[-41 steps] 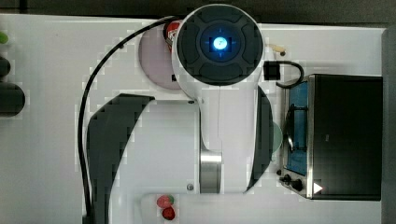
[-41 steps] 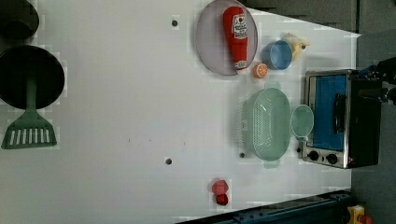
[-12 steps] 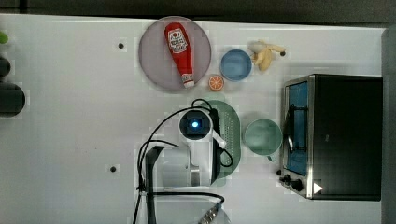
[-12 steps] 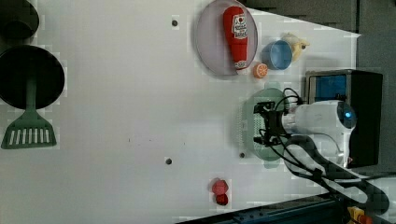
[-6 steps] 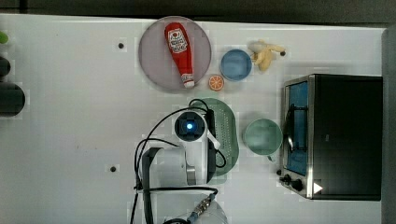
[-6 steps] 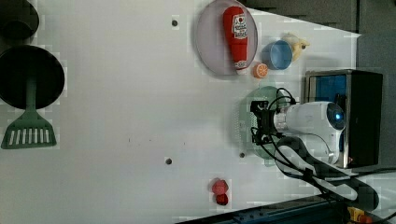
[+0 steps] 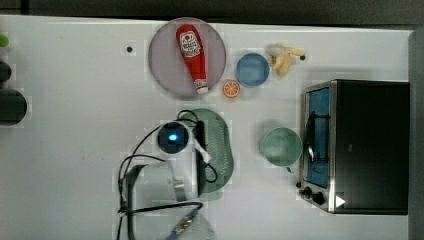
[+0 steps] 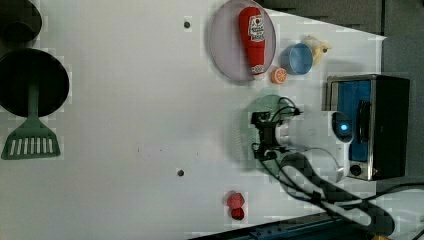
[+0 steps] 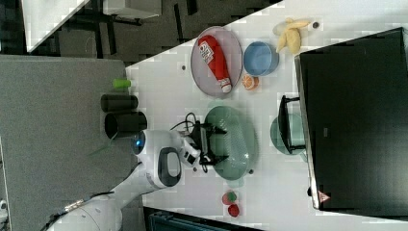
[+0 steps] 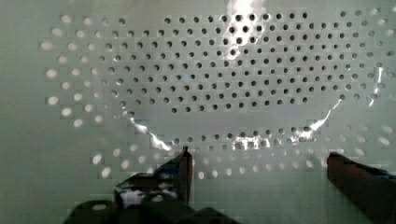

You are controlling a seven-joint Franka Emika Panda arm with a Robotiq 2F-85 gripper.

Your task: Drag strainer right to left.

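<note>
1. I am watching the gripper (image 10: pixel 259 161) in the wrist view, and its jaws are standing spread wide, pinching nothing, with the perforated floor of the strainer (image 7: pixel 220 150) lying between and beyond them.

2. I am finding the strainer a little below the middle of the top view, on the white counter (image 7: pixel 75 150), with the arm's wrist covering its left half.

3. I am seeing the green cup (image 7: pixel 281 146) to the right of the strainer in the top view, apart from it, and the toaster oven (image 7: pixel 357 145) beyond the cup at the right edge.

4. I am noting the grey plate (image 7: pixel 170 70) with the ketchup bottle (image 7: pixel 192 57) near the upper middle of the top view, and an orange slice (image 7: pixel 231 89) and a blue bowl (image 7: pixel 252 69) just right of it.

5. I am judging that the strainer is already caught and moving left with the gripper.

6. I am expecting the main risk to be a slip: if the jaws are pressing on the smooth sloped wall and not catching the rim, they may ride up and out.

7. I am also worrying that pushing off-centre could spin the oval toward the plate.
</note>
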